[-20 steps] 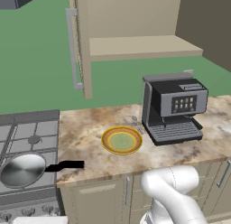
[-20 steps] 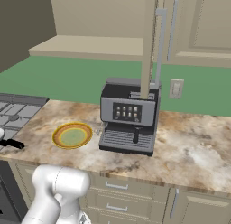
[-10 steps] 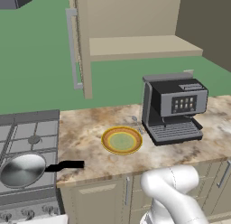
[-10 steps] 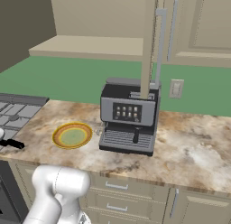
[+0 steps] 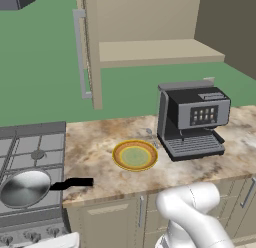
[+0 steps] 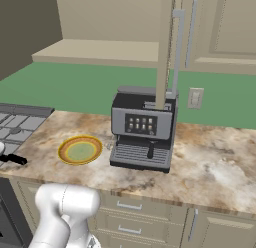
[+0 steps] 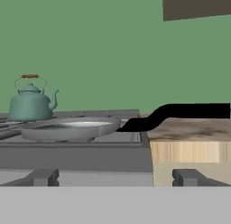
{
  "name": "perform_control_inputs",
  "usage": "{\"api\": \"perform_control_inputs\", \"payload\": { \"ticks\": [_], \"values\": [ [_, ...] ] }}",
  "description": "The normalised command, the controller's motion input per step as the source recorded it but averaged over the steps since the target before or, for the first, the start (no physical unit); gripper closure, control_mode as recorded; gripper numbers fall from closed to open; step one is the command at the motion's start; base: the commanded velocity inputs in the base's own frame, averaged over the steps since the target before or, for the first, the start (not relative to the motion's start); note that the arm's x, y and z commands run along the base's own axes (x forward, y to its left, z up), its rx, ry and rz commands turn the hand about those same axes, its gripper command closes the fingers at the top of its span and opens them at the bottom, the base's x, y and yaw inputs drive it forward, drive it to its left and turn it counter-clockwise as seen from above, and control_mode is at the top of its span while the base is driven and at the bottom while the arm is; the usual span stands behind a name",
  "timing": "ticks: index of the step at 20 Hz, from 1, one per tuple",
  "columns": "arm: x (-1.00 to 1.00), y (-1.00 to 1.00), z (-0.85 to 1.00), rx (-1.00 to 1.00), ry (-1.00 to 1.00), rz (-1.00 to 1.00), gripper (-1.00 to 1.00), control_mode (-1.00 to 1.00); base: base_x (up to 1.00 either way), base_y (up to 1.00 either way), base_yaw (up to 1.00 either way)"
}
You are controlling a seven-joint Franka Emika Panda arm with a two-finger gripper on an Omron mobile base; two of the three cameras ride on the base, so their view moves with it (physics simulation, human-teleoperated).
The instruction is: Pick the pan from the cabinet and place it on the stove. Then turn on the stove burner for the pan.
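The silvery pan (image 5: 24, 188) sits on the front right burner of the grey stove (image 5: 35, 144), its black handle (image 5: 75, 182) reaching right over the counter. In the hand view the pan (image 7: 67, 127) lies just above and beyond my gripper (image 7: 116, 178), which is open and level with the stove's front edge, holding nothing. The two dark fingertips (image 7: 43, 177) stand far apart. The handle tip (image 6: 12, 159) shows at the left edge of the right base view. Small knobs (image 5: 20, 237) line the stove front. The cabinet (image 5: 145, 17) stands open above the counter, its door (image 5: 91, 52) swung out.
A teal kettle (image 7: 30, 101) stands on a back burner behind the pan. On the marbled counter are a yellow-rimmed plate (image 5: 134, 155) and a black coffee machine (image 5: 192, 119). My white arm (image 5: 192, 214) bends down in front of the drawers (image 6: 125, 212).
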Motion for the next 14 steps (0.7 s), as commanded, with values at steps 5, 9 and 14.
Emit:
{"api": "perform_control_inputs", "payload": {
  "ticks": [5,9,14],
  "values": [
    [0.09,0.00,-0.27,0.08,0.00,0.04,-1.00,-1.00,0.00,0.00,0.00],
    [0.08,0.02,-0.27,0.03,0.00,0.00,-1.00,-1.00,0.00,0.00,0.00],
    [0.01,0.09,-0.25,0.01,0.01,-0.01,-1.00,-1.00,0.00,0.00,0.00]
  ]
}}
